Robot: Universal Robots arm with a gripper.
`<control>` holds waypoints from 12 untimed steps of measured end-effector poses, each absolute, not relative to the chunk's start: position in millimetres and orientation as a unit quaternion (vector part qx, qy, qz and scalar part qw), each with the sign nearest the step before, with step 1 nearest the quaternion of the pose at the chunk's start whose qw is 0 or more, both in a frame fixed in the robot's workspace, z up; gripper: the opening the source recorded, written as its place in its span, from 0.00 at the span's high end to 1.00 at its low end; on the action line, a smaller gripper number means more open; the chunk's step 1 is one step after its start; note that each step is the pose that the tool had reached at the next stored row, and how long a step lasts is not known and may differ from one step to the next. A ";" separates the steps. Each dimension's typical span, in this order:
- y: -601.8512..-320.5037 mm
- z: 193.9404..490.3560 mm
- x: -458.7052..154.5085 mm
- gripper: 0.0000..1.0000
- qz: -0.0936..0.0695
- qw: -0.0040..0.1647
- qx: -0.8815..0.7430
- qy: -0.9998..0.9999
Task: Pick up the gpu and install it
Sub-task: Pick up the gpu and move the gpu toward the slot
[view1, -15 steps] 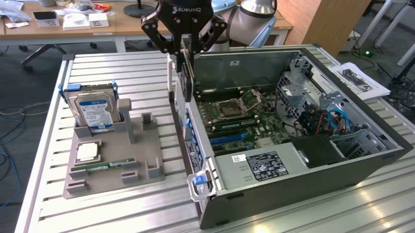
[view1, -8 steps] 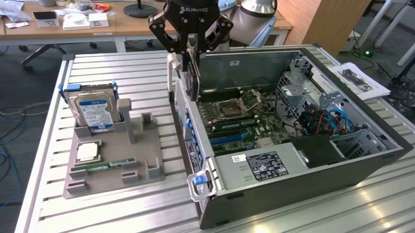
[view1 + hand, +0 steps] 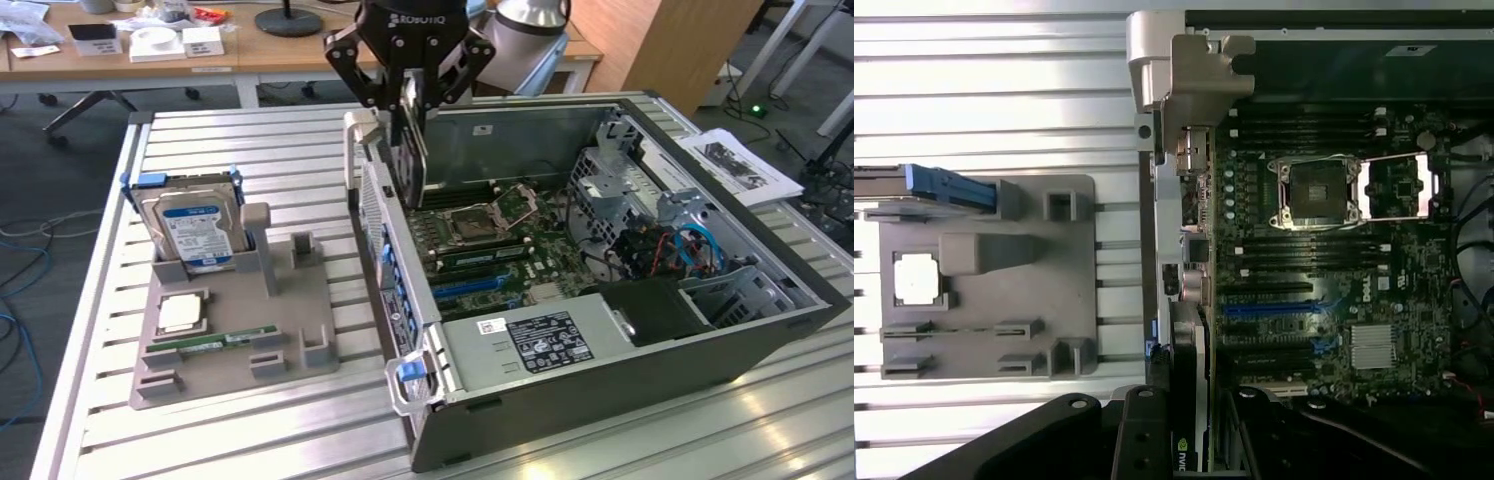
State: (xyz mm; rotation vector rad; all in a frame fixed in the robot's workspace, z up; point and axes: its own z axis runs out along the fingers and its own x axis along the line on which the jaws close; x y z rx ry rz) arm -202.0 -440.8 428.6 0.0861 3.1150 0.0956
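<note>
1. On the exterior view's left, on the tabletop point(image 3: 200, 440): grey holder point(image 3: 300, 320) props the hard drive point(image 3: 194, 228) upright, easy to grab.
2. Middle: hand point(image 3: 411, 105) clamped on the gpu point(image 3: 408, 165). Card hangs edge-down beside the case's rear wall, prob. just clear of the board, though that's hard to tell.
3. Right: PC case point(image 3: 747, 330) lies open, motherboard point(image 3: 534, 250) face-up for access from above.

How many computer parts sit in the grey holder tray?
3: silver blue-labelled hard drive standing upright at one end; square silver processor chip in the middle; slim green memory stick beside the chip.
</note>
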 end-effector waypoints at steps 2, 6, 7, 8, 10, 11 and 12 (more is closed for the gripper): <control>-440.7 428.6 -198.9 0.73 0.031 0.012 0.028 0.999; -440.5 428.6 -192.5 0.73 0.031 0.012 0.028 0.999; -440.4 428.6 -190.8 0.73 0.031 0.012 0.028 0.999; -440.4 428.6 -189.0 0.73 0.031 0.012 0.028 0.999; -440.2 428.6 -185.7 0.73 0.031 0.012 0.028 0.999; -440.1 428.6 -184.0 0.73 0.031 0.012 0.028 0.999; -440.0 428.6 -182.1 0.73 0.031 0.012 0.028 0.999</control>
